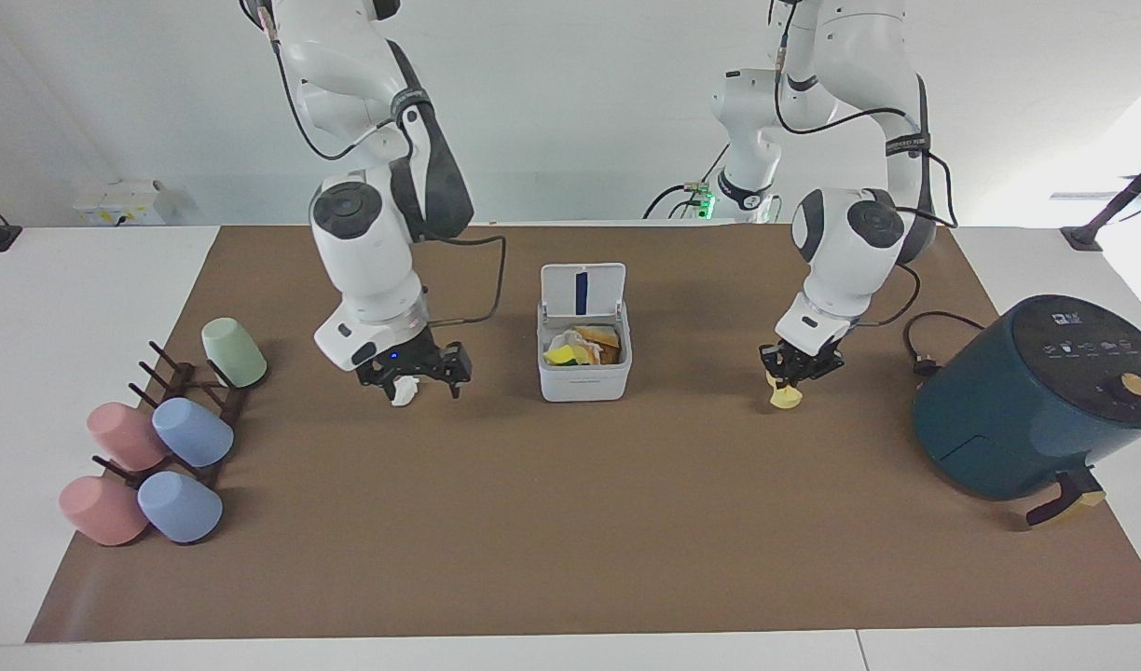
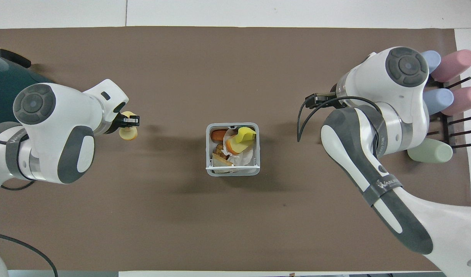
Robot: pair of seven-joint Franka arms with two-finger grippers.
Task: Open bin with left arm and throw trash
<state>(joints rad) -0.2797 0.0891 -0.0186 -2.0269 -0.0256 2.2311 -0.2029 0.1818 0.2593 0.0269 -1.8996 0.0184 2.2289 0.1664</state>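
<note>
The white-grey bin (image 1: 584, 382) stands mid-table with its lid (image 1: 582, 287) raised; it also shows in the overhead view (image 2: 232, 173). The bright yellow chunk (image 1: 561, 356) lies in it on other scraps, and shows in the overhead view too (image 2: 245, 134). My right gripper (image 1: 419, 377) is open, low over the white paper wad (image 1: 403, 392), fingers astride it. In the overhead view that arm hides the wad. My left gripper (image 1: 794, 365) is shut on the pale yellow block (image 1: 785, 396), tilted just above the mat (image 2: 127, 133), between bin and air fryer.
A dark teal air fryer (image 1: 1037, 396) stands at the left arm's end, its cable (image 1: 920, 359) on the mat beside it. A rack of pastel cups (image 1: 160, 438) lies at the right arm's end, close to the right arm.
</note>
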